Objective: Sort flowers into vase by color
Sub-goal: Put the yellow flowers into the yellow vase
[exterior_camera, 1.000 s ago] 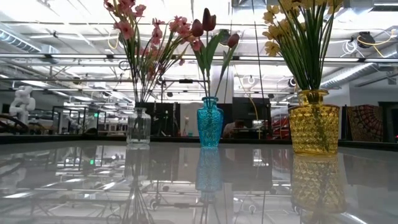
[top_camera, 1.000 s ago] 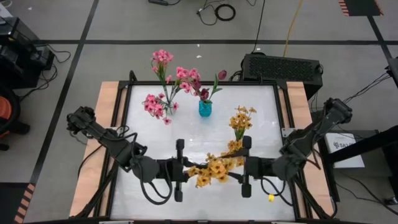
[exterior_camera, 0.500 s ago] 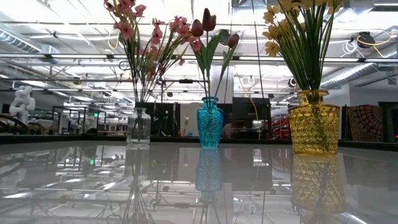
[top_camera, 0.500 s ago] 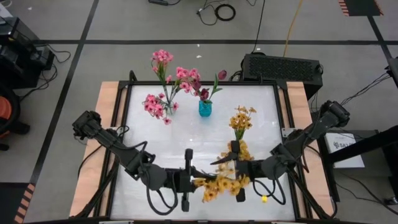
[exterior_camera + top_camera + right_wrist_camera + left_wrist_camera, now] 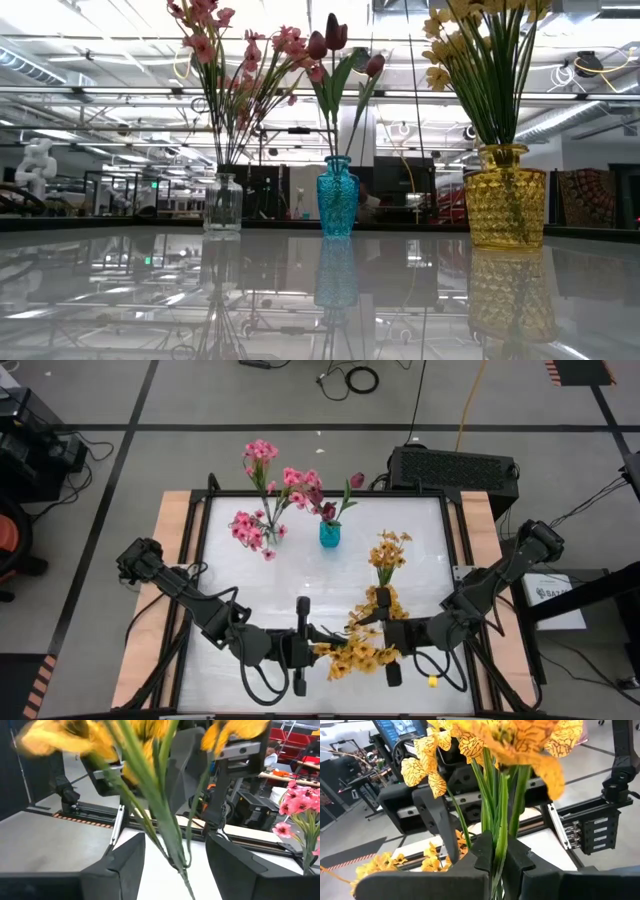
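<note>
A spray of yellow-orange flowers (image 5: 355,652) hangs above the table's near middle, between my two grippers. My left gripper (image 5: 322,648) is shut on its green stems (image 5: 496,827). My right gripper (image 5: 376,632) faces it from the right, open, its fingers (image 5: 125,867) on either side of the same stems (image 5: 167,837) without touching them. Farther back stand a yellow vase (image 5: 505,195) with yellow flowers, a blue vase (image 5: 337,195) with dark blooms, and a clear vase (image 5: 222,203) with pink flowers (image 5: 262,488). My left gripper pinches the bundle of green stems (image 5: 495,851) between its two fingers, well below the blooms. The fingers come in about level from the table's left and lie across the stems. The spray is lifted clear of the table, with its blooms toward my right gripper.
A small yellow tag hangs on my right arm's cable. A second pink cluster (image 5: 252,530) spreads left of the blue vase. A black box (image 5: 455,468) sits beyond the table's far right edge. The white tabletop (image 5: 250,590) lies between the arms and the vases.
My left gripper has carried the yellow spray a little toward the table's near edge and toward the right, then held still. My right gripper has swung its fingers around toward the spray's stems.
</note>
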